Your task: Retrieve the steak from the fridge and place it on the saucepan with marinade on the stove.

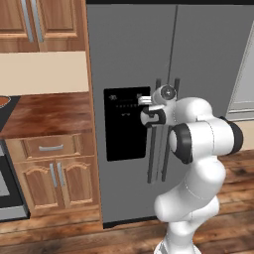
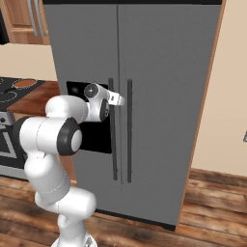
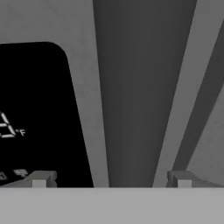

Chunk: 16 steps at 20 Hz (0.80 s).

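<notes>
We find the task at its opening stage; the fridge (image 2: 159, 96) stands with both doors shut, so the steak, which we judge to be inside, is hidden from us; nothing has been retrieved. Left to do, in our judgement: pull a door open, take the steak out, carry it to the stove (image 2: 12, 89) and set it in the saucepan (image 2: 25, 83).

The gripper (image 3: 111, 179) hangs close against the fridge front with its jaws spread wide; in the hand view the left door handle (image 3: 142, 87) runs up between the two fingertips (image 3: 41, 179), so we judge a grasp on that handle is being lined up; we cannot tell whether the fingers touch it.

Materials: the fridge is a tall slab of smooth matte grey; its two handles are long, dark, slender vertical bars either side of the door seam; left of the handles sits a glossy black dispenser panel (image 1: 126, 124) with rounded corners and pale display marks. Left of the fridge, a reddish wooden counter (image 1: 49, 114) tops panelled wood cabinets (image 1: 54, 173) with metal pulls; beyond it lies the black glass stove with white rings, bearing the round saucepan of flat reddish-brown marinade.
</notes>
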### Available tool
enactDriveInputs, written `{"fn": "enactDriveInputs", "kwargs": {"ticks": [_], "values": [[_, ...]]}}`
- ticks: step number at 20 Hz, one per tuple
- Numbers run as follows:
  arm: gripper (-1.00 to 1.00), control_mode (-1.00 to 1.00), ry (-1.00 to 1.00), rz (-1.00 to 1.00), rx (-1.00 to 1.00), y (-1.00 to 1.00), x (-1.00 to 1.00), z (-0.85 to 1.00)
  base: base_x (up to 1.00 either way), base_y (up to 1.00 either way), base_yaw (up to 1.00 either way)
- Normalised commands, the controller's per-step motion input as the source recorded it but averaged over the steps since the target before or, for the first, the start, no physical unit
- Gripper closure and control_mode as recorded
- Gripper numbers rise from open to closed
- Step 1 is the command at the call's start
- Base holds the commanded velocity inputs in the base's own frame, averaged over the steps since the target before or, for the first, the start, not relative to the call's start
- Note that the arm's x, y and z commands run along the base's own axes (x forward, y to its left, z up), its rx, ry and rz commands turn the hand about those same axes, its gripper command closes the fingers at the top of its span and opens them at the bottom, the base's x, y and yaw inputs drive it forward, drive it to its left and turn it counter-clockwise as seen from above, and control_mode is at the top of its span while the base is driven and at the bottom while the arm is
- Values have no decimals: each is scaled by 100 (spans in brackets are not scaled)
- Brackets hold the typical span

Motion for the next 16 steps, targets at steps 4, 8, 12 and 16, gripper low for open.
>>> {"fn": "enactDriveInputs", "kwargs": {"ticks": [4, 8, 12, 16], "values": [[100, -100, 0, 1, 0, 0, 34, -3, 0, 0, 0], [100, -100, 0, 0, 0, 0, 0, 0, 0, 0, 0], [100, -100, 0, 0, 0, 5, -19, 0, 0, 0, 0], [100, -100, 5, 0, 0, 26, -42, 0, 0, 0, 0]]}}
